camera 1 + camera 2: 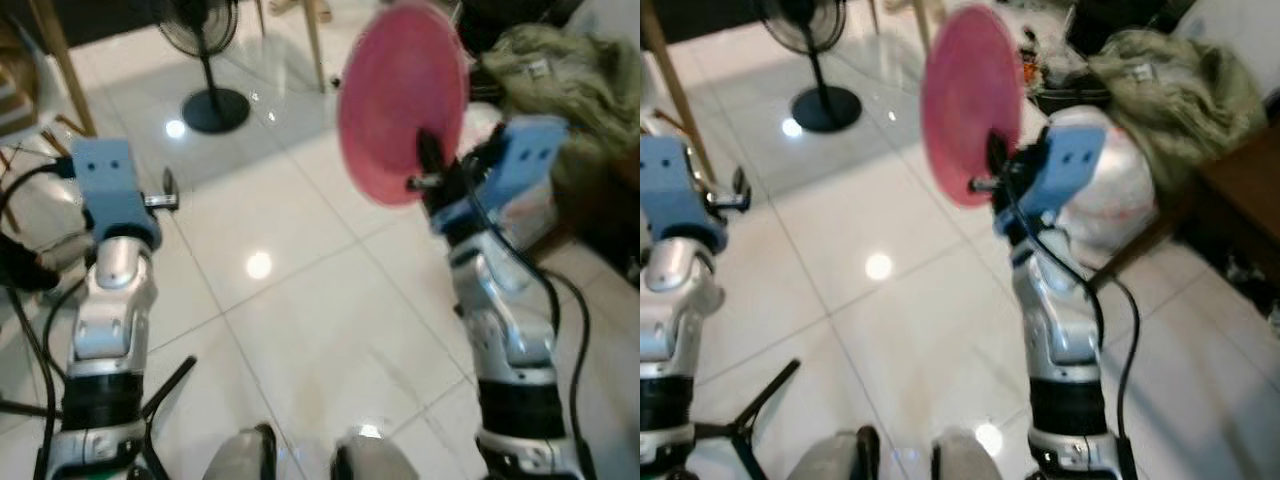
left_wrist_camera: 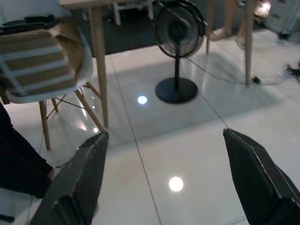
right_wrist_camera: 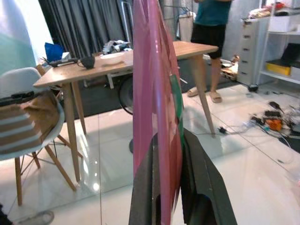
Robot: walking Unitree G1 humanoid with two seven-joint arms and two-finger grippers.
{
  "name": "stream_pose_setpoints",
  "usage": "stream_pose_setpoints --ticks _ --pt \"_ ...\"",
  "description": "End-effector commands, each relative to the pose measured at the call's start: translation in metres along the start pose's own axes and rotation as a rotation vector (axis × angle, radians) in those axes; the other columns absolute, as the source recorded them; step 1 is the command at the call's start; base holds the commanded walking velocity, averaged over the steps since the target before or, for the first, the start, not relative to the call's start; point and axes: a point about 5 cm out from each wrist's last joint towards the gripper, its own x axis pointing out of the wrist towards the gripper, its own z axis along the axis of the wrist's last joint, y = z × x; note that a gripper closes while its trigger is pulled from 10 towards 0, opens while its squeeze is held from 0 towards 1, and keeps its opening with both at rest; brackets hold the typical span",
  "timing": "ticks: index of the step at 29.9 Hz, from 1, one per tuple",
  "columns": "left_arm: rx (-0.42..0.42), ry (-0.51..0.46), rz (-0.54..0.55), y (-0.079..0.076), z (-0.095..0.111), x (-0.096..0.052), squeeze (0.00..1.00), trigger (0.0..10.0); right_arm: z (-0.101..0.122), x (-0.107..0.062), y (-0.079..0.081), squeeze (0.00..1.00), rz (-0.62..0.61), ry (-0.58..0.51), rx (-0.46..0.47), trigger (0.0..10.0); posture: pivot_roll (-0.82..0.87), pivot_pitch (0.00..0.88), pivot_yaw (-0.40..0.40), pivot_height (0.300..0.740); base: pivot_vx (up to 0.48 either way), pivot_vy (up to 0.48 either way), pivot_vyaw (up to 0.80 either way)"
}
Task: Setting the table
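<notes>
Pink, smooth and round, the plate [image 1: 402, 100] stands on edge above the glossy white tiled floor [image 1: 300, 300], its rim pinched between my raised right fingers [image 3: 201, 187], while my left fingers [image 2: 79, 183] hover spread apart, forearm raised, holding nothing.

A lived-in home: wooden dining table [image 3: 126, 63], white chair [image 3: 28, 117], standing fan [image 2: 177, 47], tiled floor [image 1: 330, 320].
</notes>
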Motion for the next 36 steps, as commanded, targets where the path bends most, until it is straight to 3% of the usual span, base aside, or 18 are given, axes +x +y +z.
stream_pose_setpoints --ticks 1,24,36 --pt "0.007 0.009 -0.010 -0.0035 -0.0039 -0.0018 0.00 10.0 -0.0019 -0.0031 -0.0067 0.00 -0.030 0.007 -0.010 10.0 -0.11 0.058 0.020 0.740 0.458 0.000 0.80" --pt "0.002 0.012 -0.020 -0.0059 -0.0046 -0.0040 0.00 10.0 -0.0031 -0.0051 -0.0123 0.00 -0.082 0.004 0.030 10.0 -0.11 0.072 0.021 0.740 0.458 0.000 0.00" --pt "0.001 0.014 -0.019 -0.0050 -0.0053 -0.0056 0.00 10.0 -0.0027 -0.0048 -0.0151 0.00 -0.102 0.003 0.034 10.0 -0.10 0.080 0.019 0.740 0.458 0.000 -0.70"
